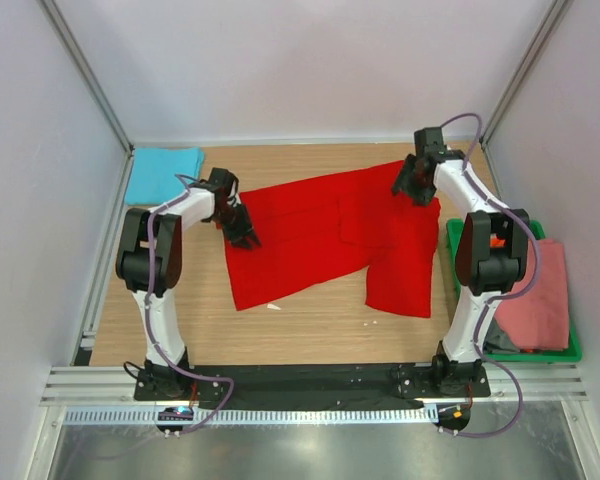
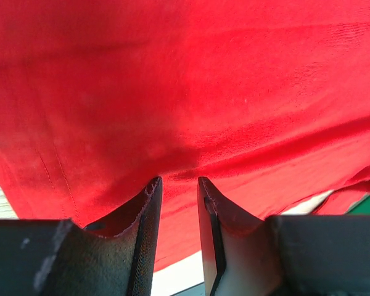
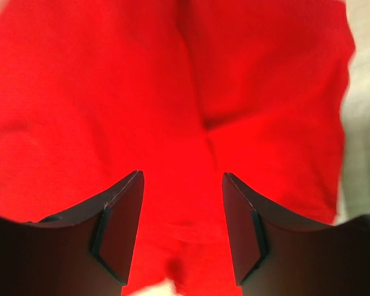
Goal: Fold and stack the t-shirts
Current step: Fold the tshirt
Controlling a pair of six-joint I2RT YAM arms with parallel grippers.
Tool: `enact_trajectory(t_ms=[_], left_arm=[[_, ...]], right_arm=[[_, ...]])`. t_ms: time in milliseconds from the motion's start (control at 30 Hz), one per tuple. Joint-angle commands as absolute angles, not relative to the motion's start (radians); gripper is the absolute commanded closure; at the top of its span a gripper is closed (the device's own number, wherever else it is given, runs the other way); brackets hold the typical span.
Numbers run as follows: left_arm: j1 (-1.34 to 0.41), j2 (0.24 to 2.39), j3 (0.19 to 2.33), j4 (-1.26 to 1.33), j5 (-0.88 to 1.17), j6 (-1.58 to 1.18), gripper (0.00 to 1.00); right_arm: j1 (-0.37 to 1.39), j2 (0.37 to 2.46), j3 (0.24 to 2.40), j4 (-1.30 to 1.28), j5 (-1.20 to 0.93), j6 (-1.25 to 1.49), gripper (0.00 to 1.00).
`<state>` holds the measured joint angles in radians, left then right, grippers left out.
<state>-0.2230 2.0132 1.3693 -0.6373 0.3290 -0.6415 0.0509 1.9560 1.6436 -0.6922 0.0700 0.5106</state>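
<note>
A bright red cotton t-shirt lies spread out and still unfolded on the wooden table. It sits just left of the green plastic crate, with its right sleeve reaching almost to the crate's near wall. The step in hand looks like the flattening before the first fold, since the body lies skewed and one sleeve hangs lower than the rest.

The left gripper is at the shirt edge farthest from the crate. Its jaws are nearly together and the cloth puckers into a dark crease at their tips, but it is not pinching the red fabric. The right gripper hovers over the shirt corner nearest the crate's far end. Its jaws are spread wide with nothing between them, only flat red cloth below.

A folded turquoise t-shirt rests well away from the crate in the far left corner of the table, probably the start of the stack. A salmon pink t-shirt is heaped inside the crate, waiting its turn.

The next move probably calls for the left gripper to close on the cloth and the right gripper to come down and take a fresh hold on a shoulder or sleeve. Both arms could then draw the shirt taut and square before folding a side inward.
</note>
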Motion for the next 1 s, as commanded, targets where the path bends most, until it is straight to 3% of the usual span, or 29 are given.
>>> enact_trajectory(t_ms=[0,267,533,800,967], left_arm=[[-0.138,2.046,1.359,-0.71,0.187,-0.535,0.68],[-0.129,1.939,1.397,-0.761,0.204,-0.434,0.56],[-0.146,1.852,1.42,-0.735,0.321,-0.492,0.56],[-0.167,1.839,1.373,-0.736,0.348,-0.512,0.61],[-0.167,1.753,1.264,-0.749,0.302,-0.517,0.62]], right_arm=[[0.052,1.878,1.511,-0.71,0.091,0.463,0.4],[0.058,1.727,1.299,-0.646,-0.083,0.436,0.37],[0.06,1.73,1.256,-0.629,-0.091,0.46,0.4],[0.058,1.704,1.148,-0.629,-0.04,0.497,0.57],[0.07,1.655,1.019,-0.618,-0.074,0.552,0.61]])
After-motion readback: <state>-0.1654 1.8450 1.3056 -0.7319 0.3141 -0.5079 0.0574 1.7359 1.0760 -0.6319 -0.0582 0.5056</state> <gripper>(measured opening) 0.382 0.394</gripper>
